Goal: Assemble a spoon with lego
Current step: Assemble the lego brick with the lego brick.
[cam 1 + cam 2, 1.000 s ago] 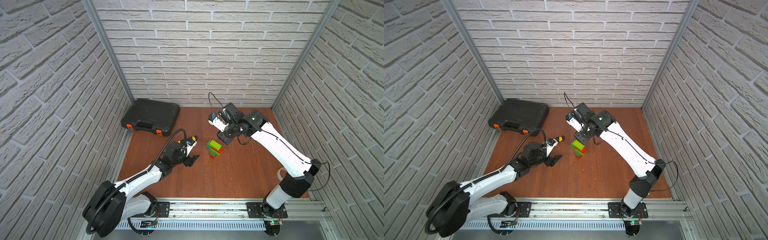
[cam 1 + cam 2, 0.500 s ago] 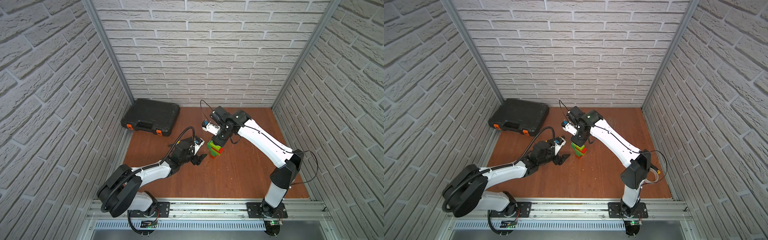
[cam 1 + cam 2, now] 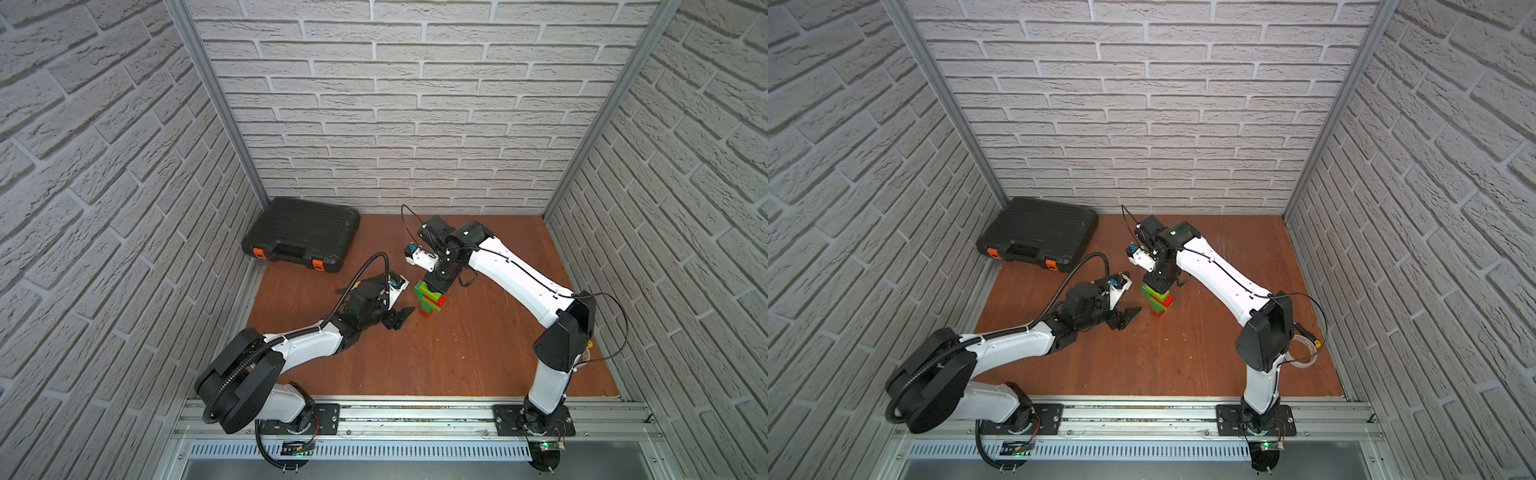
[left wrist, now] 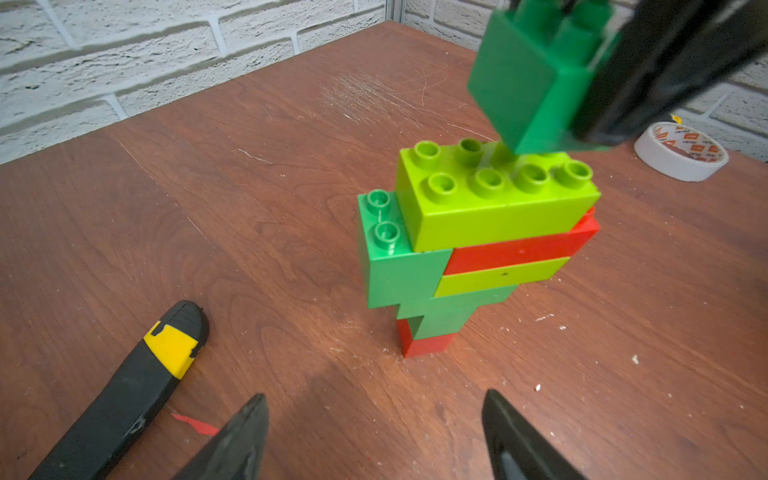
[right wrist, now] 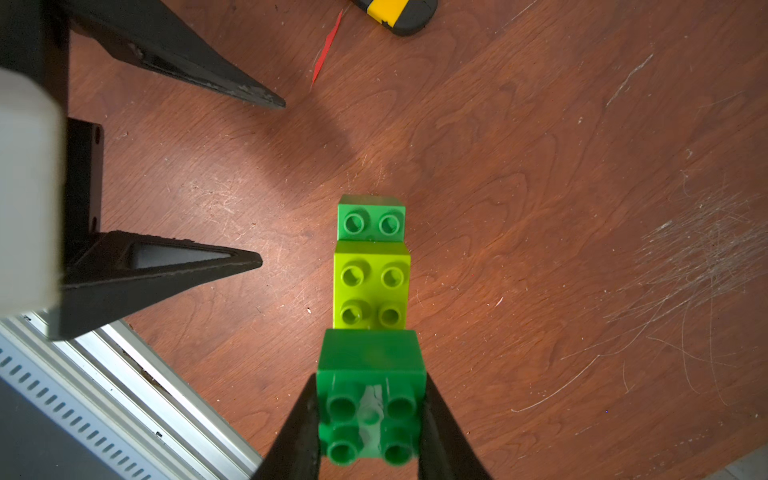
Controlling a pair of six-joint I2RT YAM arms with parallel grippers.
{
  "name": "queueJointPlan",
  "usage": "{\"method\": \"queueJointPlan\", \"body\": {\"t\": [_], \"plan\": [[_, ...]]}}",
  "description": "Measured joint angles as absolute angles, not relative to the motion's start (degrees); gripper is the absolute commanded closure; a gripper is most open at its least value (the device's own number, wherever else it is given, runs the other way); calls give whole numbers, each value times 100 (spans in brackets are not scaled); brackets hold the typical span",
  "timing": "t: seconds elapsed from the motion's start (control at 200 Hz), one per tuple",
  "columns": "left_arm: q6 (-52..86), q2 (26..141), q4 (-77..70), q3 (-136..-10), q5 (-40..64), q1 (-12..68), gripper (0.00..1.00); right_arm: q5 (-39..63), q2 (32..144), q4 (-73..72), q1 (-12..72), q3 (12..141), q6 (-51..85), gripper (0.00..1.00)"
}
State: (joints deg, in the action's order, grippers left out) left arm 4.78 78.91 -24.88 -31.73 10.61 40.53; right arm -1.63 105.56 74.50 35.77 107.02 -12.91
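Observation:
The spoon [image 3: 430, 297] [image 3: 1158, 301] stands upright mid-table on a red foot: green stem, lime and red stripes, a lime oblong brick [image 4: 494, 199] [image 5: 371, 286] on top, and a dark green brick stepping out at one side. My right gripper [image 3: 435, 286] [image 3: 1156, 284] [image 5: 371, 399] is shut on a dark green square lego brick [image 4: 528, 79] [image 5: 371, 353], held directly over one end of the lime brick; whether they touch I cannot tell. My left gripper [image 3: 401, 319] [image 3: 1127, 318] [image 4: 374, 395] stands open and empty, raised beside the spoon's top.
A black-and-yellow utility knife [image 4: 137, 382] [image 5: 395, 14] lies by the left gripper, next to a red scrap [image 4: 195, 424]. A black case [image 3: 303, 232] sits at the back left. A tape roll [image 4: 681, 151] [image 3: 1302, 353] lies at the right, partly behind the right arm.
The right gripper has lowered the green brick towards the spoon's top. The left gripper has moved right, closer to the spoon.

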Motion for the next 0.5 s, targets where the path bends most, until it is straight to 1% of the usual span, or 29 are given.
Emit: {"method": "queueJointPlan", "body": {"t": [0.5], "plan": [[491, 7891, -2486, -3170, 1031, 4053, 20, -119, 10755, 7415, 3535, 10698, -1293, 86]]}}
